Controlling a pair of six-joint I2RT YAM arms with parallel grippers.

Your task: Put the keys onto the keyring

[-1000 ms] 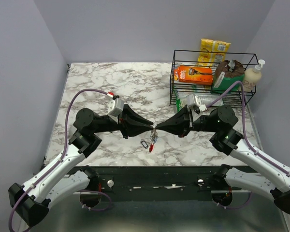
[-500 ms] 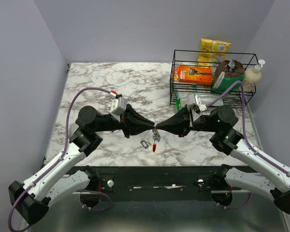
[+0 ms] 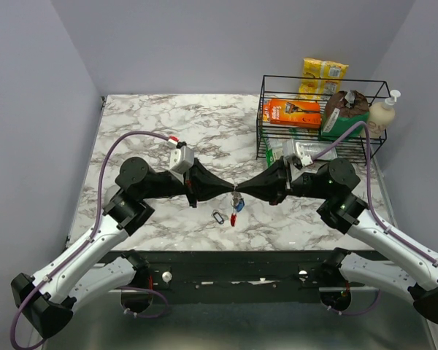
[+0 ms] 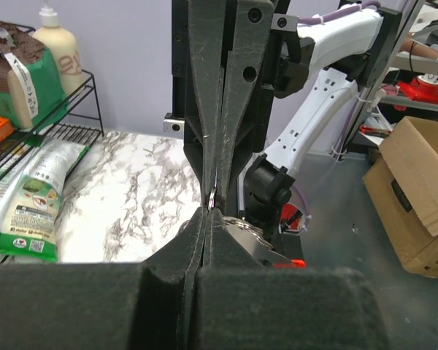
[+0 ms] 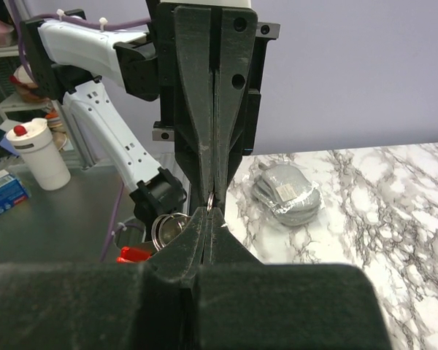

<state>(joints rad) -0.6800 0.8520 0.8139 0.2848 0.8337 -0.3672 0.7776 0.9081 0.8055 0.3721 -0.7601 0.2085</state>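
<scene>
At frame centre, left gripper [image 3: 230, 192] and right gripper [image 3: 239, 194] are closed tip to tip on the keys [image 3: 238, 205]; the keyring [image 3: 233, 219] hangs just below them. Better keep both pinches firm, move slowly
</scene>
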